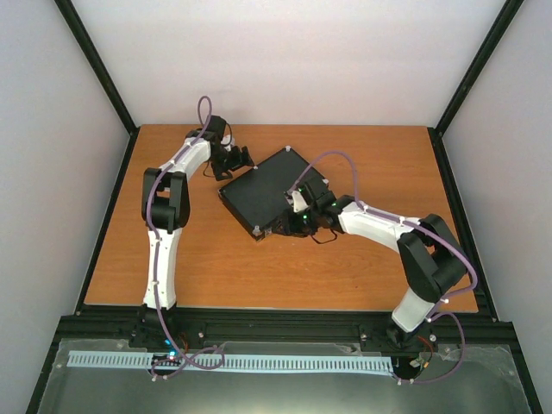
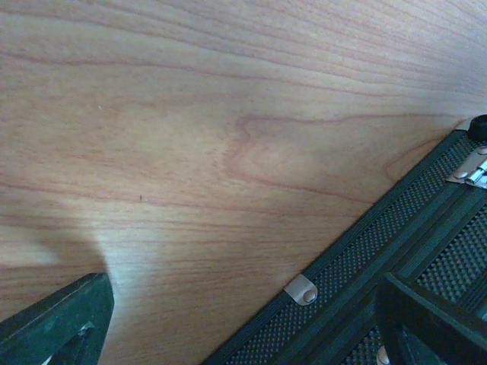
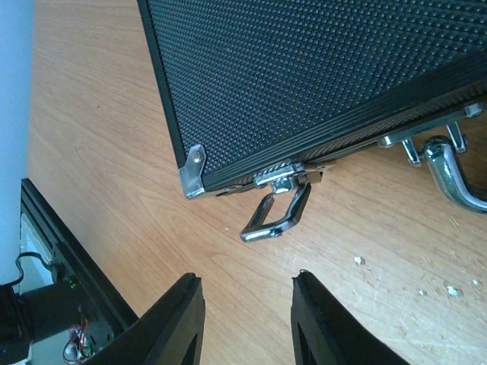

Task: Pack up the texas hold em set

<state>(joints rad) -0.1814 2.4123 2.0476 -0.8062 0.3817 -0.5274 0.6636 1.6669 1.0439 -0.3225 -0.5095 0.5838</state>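
The flat black case lies shut and turned diagonally on the wooden table. My right gripper is partly open just in front of the case's near edge. An unfastened silver latch hangs open there, beside a silver corner and the handle. My left gripper is open at the case's far edge; one finger is over the table, the other over the case lid. In the top view the left gripper sits at the middle of the far left edge. Chips and card decks are out of view.
The wooden table ends at a black frame rail in front, also seen in the right wrist view. White walls enclose the back and sides. Small crumbs lie on the wood near the handle.
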